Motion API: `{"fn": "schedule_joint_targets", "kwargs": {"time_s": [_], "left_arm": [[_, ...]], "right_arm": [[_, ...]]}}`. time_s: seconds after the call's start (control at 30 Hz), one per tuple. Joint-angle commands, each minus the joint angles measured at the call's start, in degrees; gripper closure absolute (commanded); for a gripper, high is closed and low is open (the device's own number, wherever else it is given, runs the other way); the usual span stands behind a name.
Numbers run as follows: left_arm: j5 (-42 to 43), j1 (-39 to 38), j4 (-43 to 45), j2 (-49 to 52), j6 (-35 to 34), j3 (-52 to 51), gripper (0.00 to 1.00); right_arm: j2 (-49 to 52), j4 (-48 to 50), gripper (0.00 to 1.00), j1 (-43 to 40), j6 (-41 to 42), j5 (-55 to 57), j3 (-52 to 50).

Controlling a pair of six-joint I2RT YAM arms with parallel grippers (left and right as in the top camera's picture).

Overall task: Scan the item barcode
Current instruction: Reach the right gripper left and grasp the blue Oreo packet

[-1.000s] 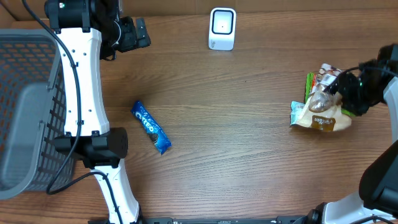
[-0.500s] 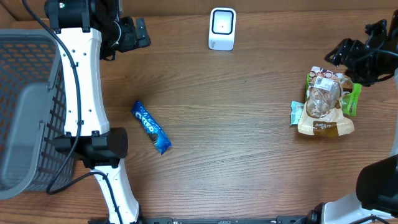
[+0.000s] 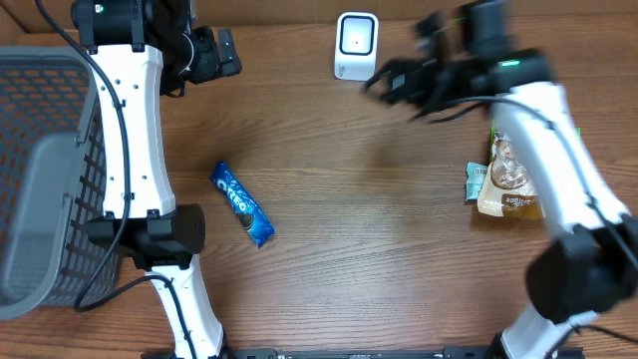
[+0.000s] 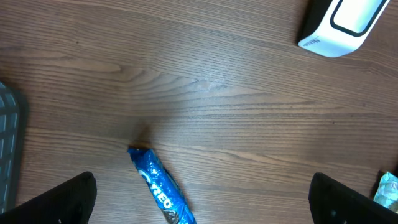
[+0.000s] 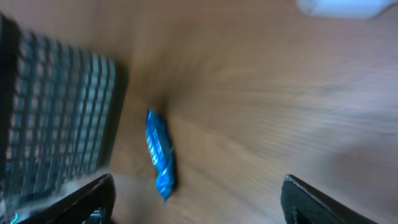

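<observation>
Two robot arms of matching build. The left arm (image 3: 135,130) has smooth, rounded white shells linked by black cylindrical joints (image 3: 150,231); a thin black cable (image 3: 121,140) runs along the white shell and loops near the base, and small dark screw points dot the shell above the lower joint. The left gripper (image 3: 223,56) is black and blocky. The right arm (image 3: 553,170), partly blurred, has the same white shells and black joints, with a small green light (image 3: 510,66) on its black wrist housing. The right gripper (image 3: 399,82) is black. Each wrist view shows dark, angular black fingertips (image 4: 56,202) at the lower corners.
</observation>
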Motion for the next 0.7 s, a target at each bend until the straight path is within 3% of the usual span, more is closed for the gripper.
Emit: {"fn": "schedule_joint_targets", "kwargs": {"time_s": [0.0, 0.3, 0.67], "left_arm": [[-0.2, -0.2, -0.1, 0.0, -0.8, 1.1, 0.0], [-0.2, -0.2, -0.1, 0.0, -0.8, 1.1, 0.0], [-0.2, -0.2, -0.1, 0.0, -0.8, 1.1, 0.0]], "right_arm": [[4.2, 1.0, 0.19, 7.1, 1.8, 1.1, -1.2], [12.6, 4.1, 0.2, 23.1, 7.0, 8.1, -1.2], [17.4, 10.6, 0.21, 34.5, 11.9, 23.4, -1.2]]}}
